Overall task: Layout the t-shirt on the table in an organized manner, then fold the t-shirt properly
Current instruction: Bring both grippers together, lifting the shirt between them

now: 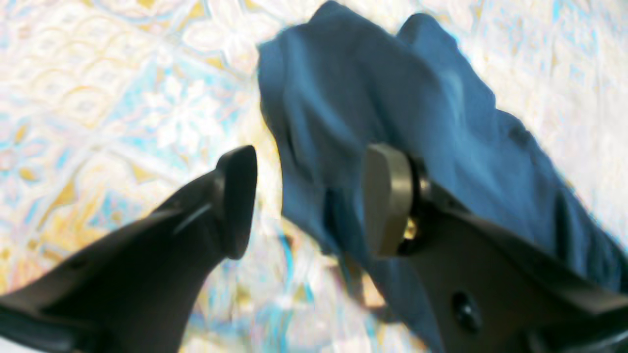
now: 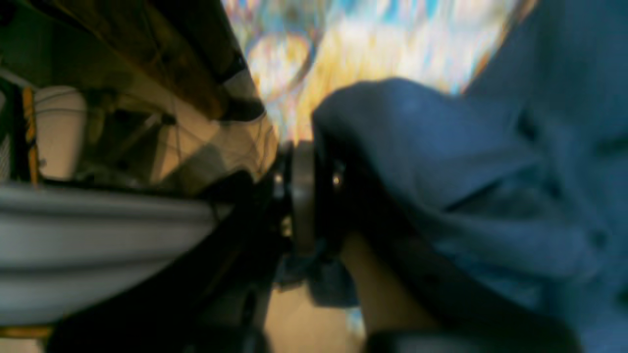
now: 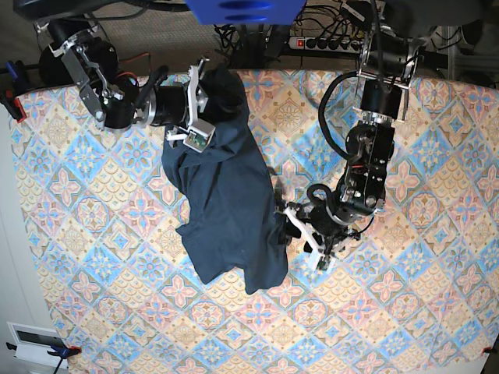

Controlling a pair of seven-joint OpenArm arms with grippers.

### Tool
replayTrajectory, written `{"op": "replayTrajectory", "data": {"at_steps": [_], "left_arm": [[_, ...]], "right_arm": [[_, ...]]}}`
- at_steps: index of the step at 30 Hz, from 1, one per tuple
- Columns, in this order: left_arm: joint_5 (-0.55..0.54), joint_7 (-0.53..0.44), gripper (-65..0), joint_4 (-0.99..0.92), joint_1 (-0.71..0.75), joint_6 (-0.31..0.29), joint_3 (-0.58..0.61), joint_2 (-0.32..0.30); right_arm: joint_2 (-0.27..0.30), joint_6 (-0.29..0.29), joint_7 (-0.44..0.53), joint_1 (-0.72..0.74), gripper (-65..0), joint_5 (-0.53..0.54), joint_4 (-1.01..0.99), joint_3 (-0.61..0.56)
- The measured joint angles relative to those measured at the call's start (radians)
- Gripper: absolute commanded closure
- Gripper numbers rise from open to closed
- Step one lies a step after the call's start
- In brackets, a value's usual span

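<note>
The dark navy t-shirt [image 3: 226, 202] lies crumpled in a long strip across the patterned table [image 3: 101, 234]. Its upper end is lifted and bunched at my right gripper [image 3: 209, 101], which is shut on the cloth; the right wrist view shows the pads [image 2: 304, 196] pinched together with navy fabric [image 2: 466, 186] spilling off to one side. My left gripper [image 1: 314, 201] stands open at the shirt's lower right edge [image 3: 279, 230]. The t-shirt [image 1: 373, 113] lies below its fingers, with nothing between them. Both fingers are off the cloth.
A power strip [image 3: 327, 43] and cables sit behind the table's far edge, with a blue object [image 3: 242, 9] overhead. Red clamps [image 3: 15, 105] hold the tablecloth at its corners. A white device [image 3: 31, 343] lies off the table's lower left corner.
</note>
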Motion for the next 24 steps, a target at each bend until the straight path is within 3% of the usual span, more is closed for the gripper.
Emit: {"op": "replayTrajectory", "data": {"at_steps": [3,6,12,17,20,24], "left_arm": [[0.002,0.026,-33.5,0.099,0.105,-0.001,0.005,0.003],[0.000,0.021,-33.5,0.171,0.182,0.004,0.005,0.004],[0.002,0.022,-33.5,0.252,0.290,-0.001,0.004,0.002],[-0.037,0.020,-33.5,0.252,0.293,0.003,0.002,0.002],[-0.065,0.034,-33.9,0.272,0.311,0.004,0.002,0.002],[-0.099,0.138,-33.9,0.353,0.345,-0.018,0.009,0.001]], "right_arm": [[0.003,0.002,0.126,0.031,0.0,0.002,0.000,0.015],[0.000,0.000,0.185,0.055,-0.5,0.001,-0.002,0.096],[0.000,0.000,0.185,0.050,-9.8,0.001,-0.008,0.243],[0.000,0.000,0.192,0.051,-19.6,0.004,-0.008,0.280],[0.000,-0.001,0.192,0.051,-20.4,0.003,-0.008,0.281],[0.000,0.002,0.196,0.052,-20.4,0.004,-0.023,0.284]]}}
